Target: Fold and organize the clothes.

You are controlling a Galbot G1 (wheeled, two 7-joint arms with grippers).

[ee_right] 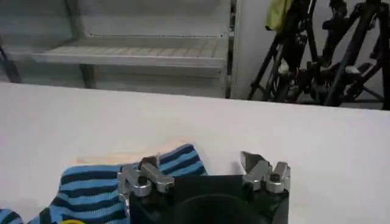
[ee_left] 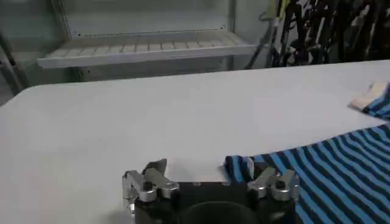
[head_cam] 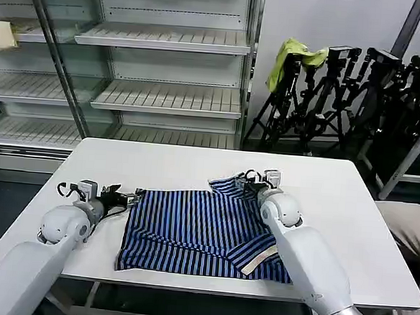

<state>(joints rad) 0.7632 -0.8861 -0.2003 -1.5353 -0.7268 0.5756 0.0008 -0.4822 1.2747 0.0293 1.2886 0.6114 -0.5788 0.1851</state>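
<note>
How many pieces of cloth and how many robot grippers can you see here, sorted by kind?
Striped shirt on the table: 1
Yellow-green cloth on the tripods: 1
Pale cloth on the shelf: 1
Grippers, left gripper and right gripper: 2
Total: 5

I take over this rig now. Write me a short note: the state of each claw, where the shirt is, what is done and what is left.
Left claw: open, low at the striped shirt's left far corner, holding nothing.
Right claw: open, at the shirt's right far corner, holding nothing.
Shirt: lies mostly flat on the white table, near the front edge; its right side is partly folded over, with cream trim showing by the right arm.
Done: shirt laid out, one side turned in.
Left: likely grasp both far corners, finish the folds, tidy.
</note>
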